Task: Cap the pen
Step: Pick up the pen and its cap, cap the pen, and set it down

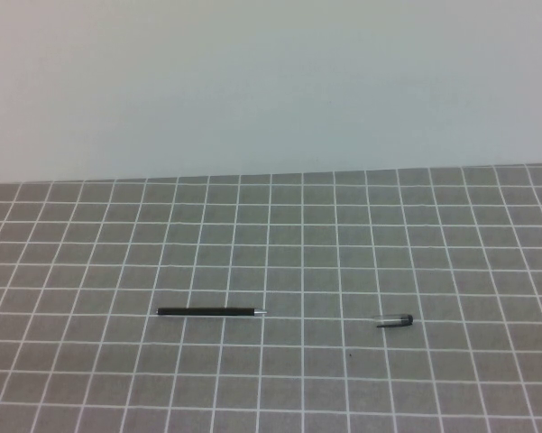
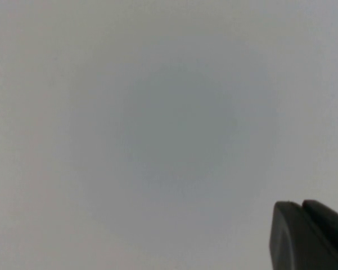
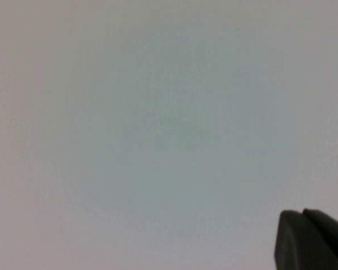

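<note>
A slim black pen (image 1: 211,312) lies flat on the grey tiled table, its bare silver tip pointing right. Its dark cap (image 1: 397,321) lies apart from it, further right on the same row of tiles. Neither arm shows in the high view. The left wrist view holds only a blank pale surface, with my left gripper (image 2: 301,203) in one corner, its two dark fingertips pressed together on nothing. My right gripper (image 3: 302,212) looks the same in the right wrist view: shut and empty, facing a plain pale surface. Both are away from the pen and cap.
The table (image 1: 343,234) is covered in grey squares with white lines and ends at a plain white wall (image 1: 271,81) at the back. Nothing else lies on it near the pen or cap.
</note>
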Controlling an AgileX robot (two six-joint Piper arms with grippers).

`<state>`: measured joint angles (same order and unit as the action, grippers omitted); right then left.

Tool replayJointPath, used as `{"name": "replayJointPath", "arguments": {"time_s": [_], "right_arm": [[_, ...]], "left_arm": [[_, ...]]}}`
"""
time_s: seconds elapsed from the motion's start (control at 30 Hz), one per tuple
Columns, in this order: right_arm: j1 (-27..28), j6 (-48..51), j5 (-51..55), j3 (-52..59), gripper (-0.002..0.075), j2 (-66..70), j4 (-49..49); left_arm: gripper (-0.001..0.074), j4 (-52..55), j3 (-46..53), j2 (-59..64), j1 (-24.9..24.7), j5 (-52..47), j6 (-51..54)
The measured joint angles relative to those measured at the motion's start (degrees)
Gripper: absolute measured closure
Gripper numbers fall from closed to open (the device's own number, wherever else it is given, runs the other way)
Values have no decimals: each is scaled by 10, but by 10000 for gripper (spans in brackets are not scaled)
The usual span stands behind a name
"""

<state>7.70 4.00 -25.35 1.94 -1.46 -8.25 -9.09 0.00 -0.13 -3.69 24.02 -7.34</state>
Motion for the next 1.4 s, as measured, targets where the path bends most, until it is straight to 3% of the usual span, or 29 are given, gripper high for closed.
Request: {"name": "replayJointPath", "arguments": {"time_s": [0.17, 0.27, 0.47, 0.57, 0.63, 0.77, 0.93, 1.13, 1.23, 1.4], "right_arm": [[0, -1, 15, -8, 729, 0, 56], [0, -26, 120, -50, 727, 0, 105], [-3, -50, 334, -186, 727, 29, 158], [-3, -33, 449, -245, 727, 82, 116], [-3, 34, 511, -272, 727, 126, 71], [-3, 190, 546, -282, 729, 211, -40], [-3, 250, 592, -282, 728, 327, -116], [-3, 298, 590, -261, 729, 419, -191], [-3, 392, 593, -258, 729, 436, -240], [-3, 449, 607, -258, 729, 449, -290]], "left_arm": [[737, 1, 0, 0, 0, 34, -49], [737, 4, -2, 0, 0, 25, -56], [737, 22, -118, 0, 0, -196, -33], [737, 73, -143, 0, 0, -270, 28], [737, 104, -137, 0, 0, -276, 36], [737, 91, -130, 0, 0, -281, 2], [737, 66, -143, 33, 0, -309, -9], [737, 45, -272, 200, 0, -537, 54], [737, 36, -326, 277, 0, -558, 60], [737, 23, -400, 388, -1, -566, 120]]}}
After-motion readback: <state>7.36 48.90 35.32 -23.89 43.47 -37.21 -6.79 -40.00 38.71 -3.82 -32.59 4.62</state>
